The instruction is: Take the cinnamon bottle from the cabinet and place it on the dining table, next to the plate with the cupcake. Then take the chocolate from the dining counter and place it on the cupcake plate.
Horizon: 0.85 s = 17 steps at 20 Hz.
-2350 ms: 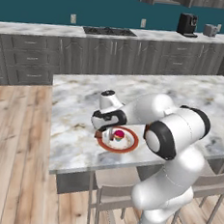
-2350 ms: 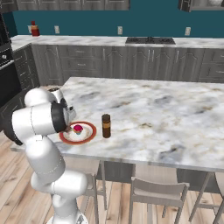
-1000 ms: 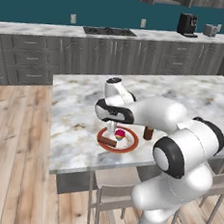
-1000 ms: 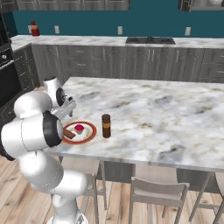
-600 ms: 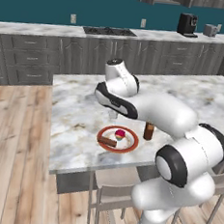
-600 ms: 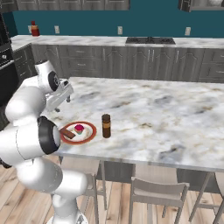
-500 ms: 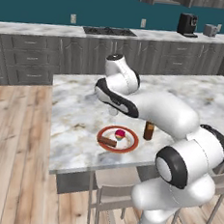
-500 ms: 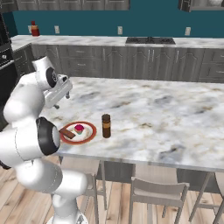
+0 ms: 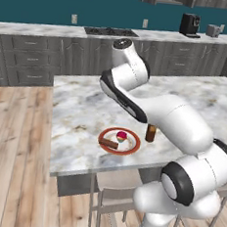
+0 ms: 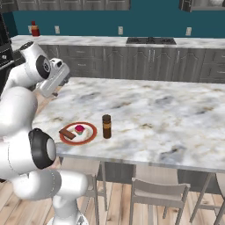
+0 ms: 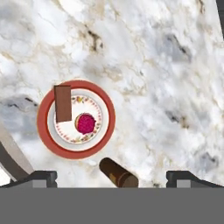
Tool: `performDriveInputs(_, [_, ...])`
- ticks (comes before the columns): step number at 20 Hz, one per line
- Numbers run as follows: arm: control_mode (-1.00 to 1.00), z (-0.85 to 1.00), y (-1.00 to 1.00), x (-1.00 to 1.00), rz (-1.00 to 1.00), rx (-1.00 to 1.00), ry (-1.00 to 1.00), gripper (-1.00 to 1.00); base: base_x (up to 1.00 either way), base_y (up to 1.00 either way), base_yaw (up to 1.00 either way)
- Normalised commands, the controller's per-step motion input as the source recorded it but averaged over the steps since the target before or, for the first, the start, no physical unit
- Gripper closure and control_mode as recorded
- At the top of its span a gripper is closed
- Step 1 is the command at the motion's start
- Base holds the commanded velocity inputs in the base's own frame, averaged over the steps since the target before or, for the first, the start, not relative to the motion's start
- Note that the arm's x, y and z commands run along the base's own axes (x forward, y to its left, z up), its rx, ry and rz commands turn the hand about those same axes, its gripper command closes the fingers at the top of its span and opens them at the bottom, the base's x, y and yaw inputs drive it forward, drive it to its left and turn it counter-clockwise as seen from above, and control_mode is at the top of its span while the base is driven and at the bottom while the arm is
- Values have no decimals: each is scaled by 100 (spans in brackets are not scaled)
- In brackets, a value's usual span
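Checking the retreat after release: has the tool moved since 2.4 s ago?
Yes. The tool, then low over the plate, has lifted up and back toward the robot's base, jaws open.

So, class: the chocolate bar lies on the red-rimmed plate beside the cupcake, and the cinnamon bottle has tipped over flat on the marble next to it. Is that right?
Not quite. The cinnamon bottle stands upright on the dining table, as the right base view shows. The rest holds: the chocolate lies on the plate beside the cupcake.
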Motion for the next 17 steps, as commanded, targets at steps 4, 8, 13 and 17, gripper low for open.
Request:
performDriveInputs(4, [-100,0,-64,-50,0,1,-16,-100,0,0,0])
performDriveInputs(8, [-100,0,-68,-81,0,0,-34,-100,0,0,0])
performDriveInputs(13, [-100,0,-36,-90,0,-4,-42,-100,0,0,0])
performDriveInputs(17, [-100,0,-35,-82,0,-2,-38,-100,0,0,0])
